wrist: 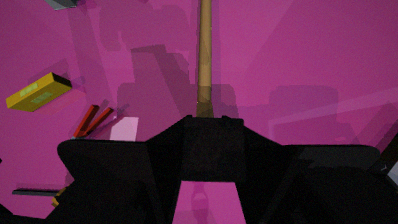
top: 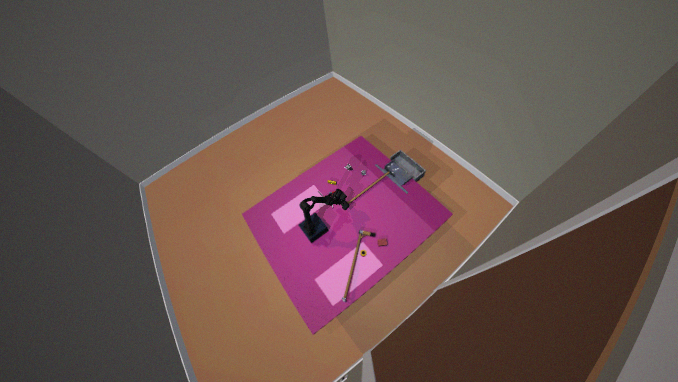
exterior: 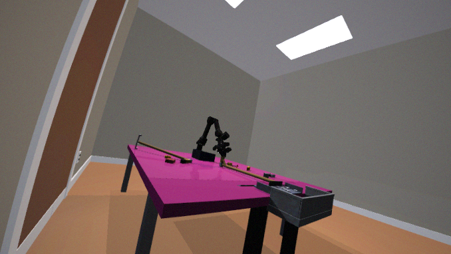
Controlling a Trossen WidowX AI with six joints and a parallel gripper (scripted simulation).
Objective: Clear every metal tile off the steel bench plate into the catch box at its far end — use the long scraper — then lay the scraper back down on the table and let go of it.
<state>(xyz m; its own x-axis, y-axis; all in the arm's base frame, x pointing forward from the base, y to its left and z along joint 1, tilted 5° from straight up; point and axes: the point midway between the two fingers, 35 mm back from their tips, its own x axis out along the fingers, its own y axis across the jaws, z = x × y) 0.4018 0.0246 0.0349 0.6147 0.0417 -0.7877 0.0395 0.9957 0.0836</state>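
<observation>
My gripper (top: 348,203) (exterior: 222,161) (wrist: 206,119) is shut on the near end of the long scraper's wooden handle, low over the table. The long scraper (top: 370,187) (exterior: 247,173) (wrist: 205,60) reaches away from it, and its dark head is over the near part of the steel bench plate (top: 399,180). Several small metal tiles (top: 395,168) (exterior: 287,189) show as pale patches beyond the head; exactly how many and where each lies is too small to tell. The grey catch box (top: 423,172) (exterior: 299,209) is at the plate's far end, past the table edge.
A second long-handled tool (top: 352,267) (exterior: 159,149) lies on the other side of the arm, near a red block (top: 382,242) (exterior: 169,161) and a yellow ring (top: 363,253). A yellow block (top: 332,182) (wrist: 39,92), red-handled pliers (wrist: 90,119) and small grey pieces (top: 348,167) lie left of the scraper.
</observation>
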